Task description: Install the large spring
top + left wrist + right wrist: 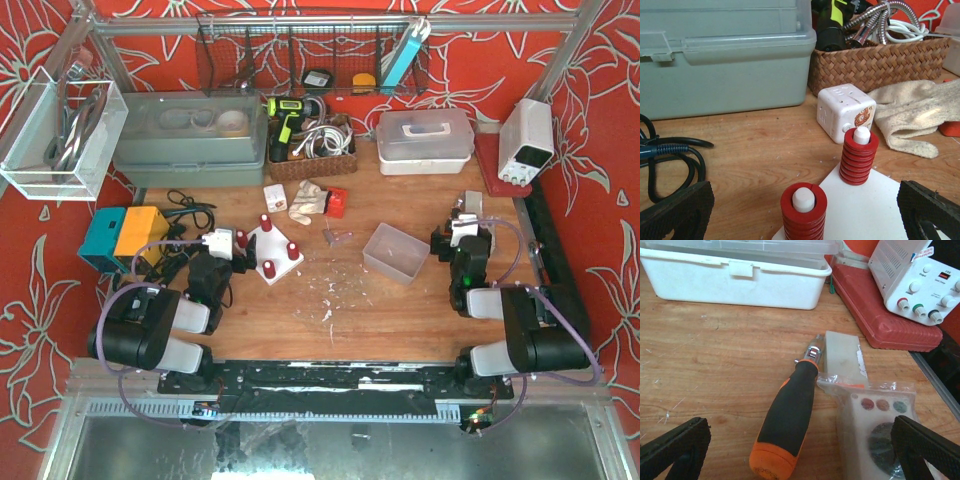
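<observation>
The left claw (pixel 801 215) hangs spread wide and grips nothing. Its pads sit either side of the nearer red spring (pixel 803 225), which is seated over a white peg (pixel 803 199) on the white base plate (pixel 860 210). The farther red spring (pixel 858 160) stands on its own peg behind. The nearer one looks wider, so it is probably the large spring, though perspective leaves that unsure.

Closing off-centre could tilt the coil against its peg, or shove the plate across the table (pixel 765 145) if nothing fixes it. A sideways swing could clip the farther spring.

The right claw (pixel 800 452) is also spread and empty above a screwdriver (pixel 787 420), well apart from the plate.

The clear plastic tub (pixel 395 252) seems empty. Beyond it, the wicker basket (pixel 312 160) holds a cordless drill (pixel 285 118) and cables (pixel 322 135). The grey toolbox (pixel 190 150) shows tape rolls (pixel 215 120) through its lid, and the white lidded box (pixel 424 140) hides its contents.
</observation>
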